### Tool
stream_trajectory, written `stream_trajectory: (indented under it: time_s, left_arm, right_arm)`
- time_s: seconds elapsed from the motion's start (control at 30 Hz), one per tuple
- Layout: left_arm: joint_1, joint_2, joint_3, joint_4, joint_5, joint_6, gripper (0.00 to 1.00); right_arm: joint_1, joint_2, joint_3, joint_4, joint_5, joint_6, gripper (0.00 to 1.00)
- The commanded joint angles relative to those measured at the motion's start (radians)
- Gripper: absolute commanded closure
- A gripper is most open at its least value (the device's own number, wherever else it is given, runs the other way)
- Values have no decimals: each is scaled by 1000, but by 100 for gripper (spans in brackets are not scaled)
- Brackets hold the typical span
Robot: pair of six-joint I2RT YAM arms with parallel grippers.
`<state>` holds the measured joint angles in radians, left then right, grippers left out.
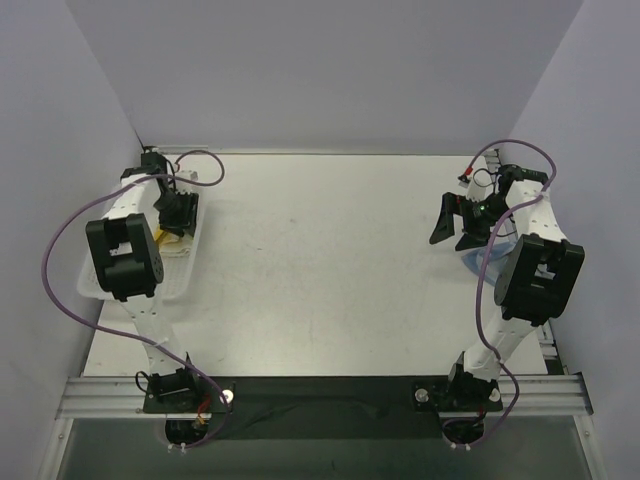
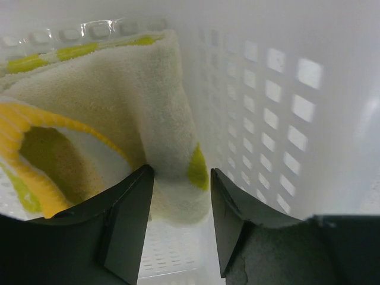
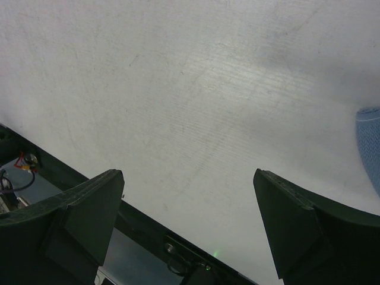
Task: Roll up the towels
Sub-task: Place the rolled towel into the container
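The cream-white towel (image 2: 119,113) with yellow and green prints lies bunched inside the white mesh basket (image 2: 279,119). My left gripper (image 2: 179,178) is down in the basket, its jaws open on either side of a fold of this towel. The left finger touches the fold and a small gap shows at the right finger. In the top view the left gripper (image 1: 178,212) is over the basket (image 1: 185,275), with the towel (image 1: 172,243) just below it. My right gripper (image 1: 452,232) is wide open and empty above the table. The light blue towel (image 1: 487,262) lies partly hidden under the right arm; its edge shows in the right wrist view (image 3: 371,142).
The basket stands at the table's left edge beside the left wall. The right gripper (image 3: 189,178) hangs over bare white table (image 3: 190,89). The dark front rail (image 1: 320,392) runs along the near edge. Cables loop around both arms.
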<state>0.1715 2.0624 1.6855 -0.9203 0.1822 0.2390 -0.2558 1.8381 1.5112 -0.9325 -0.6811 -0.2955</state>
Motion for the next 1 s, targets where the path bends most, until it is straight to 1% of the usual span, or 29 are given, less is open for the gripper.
stream_trajectory:
  time_s: [0.0,0.1,0.17,0.23,0.27,0.3,0.33,0.37,0.4,0.43,0.47,0.5,0.6,0.7,0.73,0.83,0.97]
  left_arm:
    - [0,41,46,-2,-30,-26,46]
    - [-1,59,54,0,-55,-32,46]
    - [-1,62,54,-3,-52,-30,53]
    - [-1,58,54,-5,-37,-27,63]
    - [2,53,54,-8,-26,-21,75]
    - [2,47,56,-17,-17,-21,78]
    - [11,41,59,-25,35,-18,80]
    - [16,25,63,-34,71,-18,85]
    - [20,18,68,-52,103,-20,88]
    - [32,10,78,-63,179,-18,91]
    - [36,-4,86,-72,204,-20,97]
    - [40,-10,94,-92,255,-21,99]
    - [63,-4,141,-155,374,-13,100]
    - [97,33,184,-218,460,-6,100]
    - [109,44,190,-229,520,-6,100]
    - [151,99,204,-255,580,-16,99]
    - [200,201,206,-265,614,-24,97]
  right_arm:
    - [-5,4,15,-57,-23,5,3]
    - [-7,10,17,-57,-25,6,3]
    - [-5,15,20,-55,-25,6,4]
    - [-5,16,21,-55,-26,6,4]
    - [-5,18,21,-54,-28,6,4]
    - [-5,18,20,-54,-29,6,4]
    - [-3,19,20,-54,-31,7,5]
    - [-3,20,21,-55,-34,7,5]
    - [-3,21,20,-54,-35,7,5]
    - [-3,21,18,-54,-35,7,5]
    - [-3,20,18,-54,-37,7,5]
    - [-3,20,15,-52,-41,7,5]
    - [-2,23,17,-52,-46,9,6]
    - [0,24,20,-54,-49,10,6]
    - [0,24,20,-54,-48,10,6]
    - [1,27,24,-55,-48,12,6]
    - [1,29,30,-57,-46,15,6]
